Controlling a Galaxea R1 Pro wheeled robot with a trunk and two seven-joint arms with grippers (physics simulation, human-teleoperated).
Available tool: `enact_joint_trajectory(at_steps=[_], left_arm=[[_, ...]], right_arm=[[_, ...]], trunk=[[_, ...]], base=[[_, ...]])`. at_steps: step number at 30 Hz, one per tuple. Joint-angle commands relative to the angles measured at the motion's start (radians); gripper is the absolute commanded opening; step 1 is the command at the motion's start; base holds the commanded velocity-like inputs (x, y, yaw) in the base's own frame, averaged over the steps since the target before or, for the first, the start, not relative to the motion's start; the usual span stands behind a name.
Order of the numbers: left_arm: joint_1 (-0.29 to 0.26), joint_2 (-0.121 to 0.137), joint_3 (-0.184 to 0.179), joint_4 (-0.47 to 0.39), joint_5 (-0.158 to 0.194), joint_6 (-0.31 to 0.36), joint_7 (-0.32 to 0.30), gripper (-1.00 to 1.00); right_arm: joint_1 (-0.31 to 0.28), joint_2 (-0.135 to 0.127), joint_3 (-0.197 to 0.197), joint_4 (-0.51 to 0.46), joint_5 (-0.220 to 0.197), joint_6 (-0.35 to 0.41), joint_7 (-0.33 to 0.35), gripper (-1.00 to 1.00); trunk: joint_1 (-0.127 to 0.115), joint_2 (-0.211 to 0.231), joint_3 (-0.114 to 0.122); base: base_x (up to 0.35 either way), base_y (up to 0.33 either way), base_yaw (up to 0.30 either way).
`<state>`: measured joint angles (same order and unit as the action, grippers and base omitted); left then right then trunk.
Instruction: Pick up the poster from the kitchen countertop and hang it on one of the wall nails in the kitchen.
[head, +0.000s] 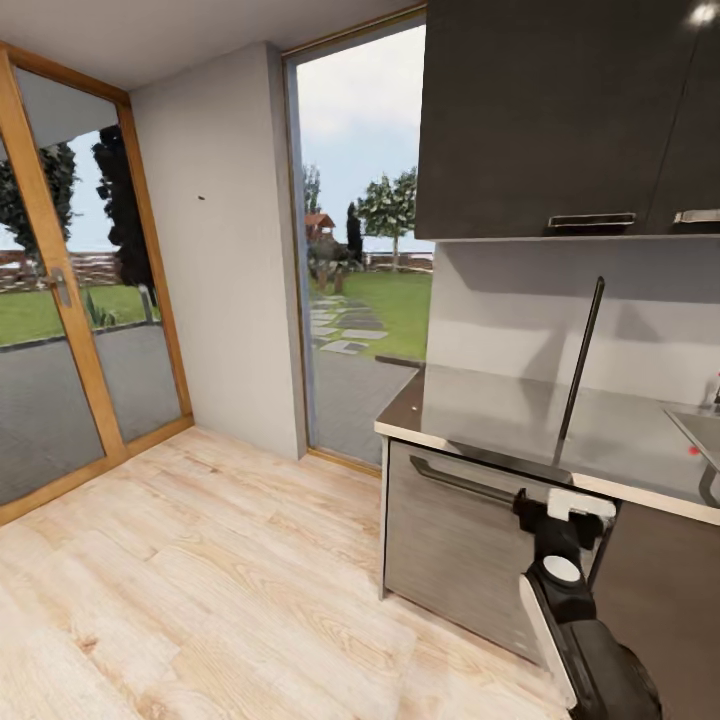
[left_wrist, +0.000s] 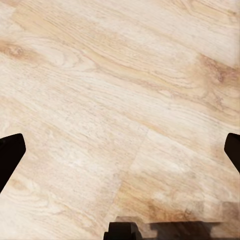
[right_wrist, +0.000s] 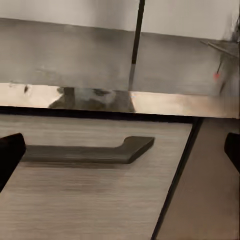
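The kitchen countertop (head: 480, 405) is a glossy grey slab at the right, over a drawer front with a bar handle (head: 465, 482). A thin dark strip (head: 582, 360) stands upright on it against the back wall; it looks like the poster seen edge-on, with no artwork visible. In the right wrist view the same strip (right_wrist: 137, 30) rises from the countertop (right_wrist: 65, 55). My right gripper (head: 560, 510) hovers in front of the counter edge, open (right_wrist: 120, 150), facing the drawer handle (right_wrist: 90, 152). One wall nail (head: 201, 197) is a dark speck on the pale wall. My left gripper (left_wrist: 120, 150) is open over the floor.
Dark upper cabinets (head: 560, 110) hang above the counter. A sink (head: 700, 430) is set in at the far right. A wood-framed glass door (head: 70, 300) and a tall window (head: 360, 250) flank the nail wall. Light wooden floor (head: 200, 580) spreads to the left.
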<state>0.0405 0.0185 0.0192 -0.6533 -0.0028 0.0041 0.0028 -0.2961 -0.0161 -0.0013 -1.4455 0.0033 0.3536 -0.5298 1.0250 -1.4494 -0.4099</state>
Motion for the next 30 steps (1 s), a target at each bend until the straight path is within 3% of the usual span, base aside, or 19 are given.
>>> enact_joint_trajectory(at_steps=[1, 6, 9, 15, 30], left_arm=[[0.0, 0.0, 0.001, -0.002, 0.0, 0.0, 0.0, 1.0], [0.0, 0.0, 0.001, -0.002, 0.0, -0.001, 0.0, 1.0], [0.0, 0.0, 0.001, -0.002, 0.0, -0.001, 0.0, 1.0], [0.0, 0.0, 0.003, -0.003, 0.0, -0.001, 0.0, 1.0], [0.0, 0.0, 0.038, -0.006, 0.0, -0.001, 0.0, 1.0]], right_arm=[[-0.018, -0.001, 0.001, -0.002, -0.001, 0.017, -0.015, 1.0], [-0.108, -0.001, 0.001, -0.004, 0.0, 0.049, -0.064, 1.0], [-0.16, -0.003, 0.0, -0.003, -0.001, 0.115, -0.081, 1.0], [-0.179, -0.001, 0.001, -0.003, 0.001, 0.154, -0.087, 1.0], [-0.182, -0.001, 0.003, -0.003, 0.0, 0.16, -0.088, 1.0]], trunk=[[0.0, -0.001, -0.001], [0.0, -0.001, -0.001], [0.0, -0.001, -0.001], [0.0, -0.001, -0.001], [0.0, -0.001, -0.001]], base=[[0.0, 0.0, 0.0], [0.0, 0.0, 0.0], [0.0, 0.0, 0.0], [0.052, -0.056, 0.0], [0.112, -0.09, 0.0]])
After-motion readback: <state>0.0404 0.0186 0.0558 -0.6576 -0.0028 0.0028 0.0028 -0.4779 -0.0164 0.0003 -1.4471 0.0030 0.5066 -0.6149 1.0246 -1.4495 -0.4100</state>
